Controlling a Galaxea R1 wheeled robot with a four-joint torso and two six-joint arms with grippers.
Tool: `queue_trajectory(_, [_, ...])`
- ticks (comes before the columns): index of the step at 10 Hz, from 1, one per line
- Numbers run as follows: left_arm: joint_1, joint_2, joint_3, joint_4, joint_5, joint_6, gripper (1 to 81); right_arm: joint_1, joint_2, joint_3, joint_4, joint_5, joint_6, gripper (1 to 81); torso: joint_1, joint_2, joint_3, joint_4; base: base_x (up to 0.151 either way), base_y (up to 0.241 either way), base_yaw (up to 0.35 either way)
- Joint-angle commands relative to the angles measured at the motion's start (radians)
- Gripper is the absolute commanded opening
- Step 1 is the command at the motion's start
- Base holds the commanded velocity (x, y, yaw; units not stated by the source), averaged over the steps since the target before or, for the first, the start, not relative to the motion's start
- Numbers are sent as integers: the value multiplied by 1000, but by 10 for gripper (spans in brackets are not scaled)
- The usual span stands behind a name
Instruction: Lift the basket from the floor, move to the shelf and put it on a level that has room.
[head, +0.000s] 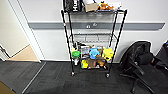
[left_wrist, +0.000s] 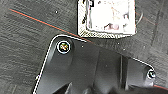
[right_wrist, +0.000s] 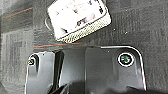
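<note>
No legible writing. Basket (left_wrist: 107, 18) sits on dk carpet floor (left_wrist: 27, 37) w/ thin red line; shelf (head: 92, 40) against white wall (head: 50, 37). Jaw state: can't tell.

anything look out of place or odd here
Only the basket stands out: it sits on the dark carpet floor rather than on the shelf, and in the right wrist view it lies askew to the thin red line.

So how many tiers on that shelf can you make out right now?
3. The top tier carries a black bag, a box and an orange toy. The middle tier looks bare. The bottom tier is packed with colourful toys. Anything above the top may be hidden.
</note>
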Motion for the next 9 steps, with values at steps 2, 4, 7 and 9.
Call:
queue_trajectory(2, [-41, -16, 6, 6, 54, 5, 811, 124, -44, 12, 4, -65, 6, 811, 84, -130, -94, 0, 0, 0, 0])
queue_trajectory(4, [-47, -16, 6, 5, 54, 5, 811, 153, -59, 27, 3, -84, 6, 811, 115, -182, -124, 0, 0, 0, 0])
queue_trajectory(7, [-76, -15, 6, 2, 62, 5, 811, 184, -65, 29, 6, -91, 6, 811, 177, -280, -216, 0, 0, 0, 0])
queue_trajectory(9, [-102, -12, 6, -3, 64, 5, 811, 210, -67, 30, 11, -116, 6, 811, 222, -349, -280, 0, 0, 0, 0])
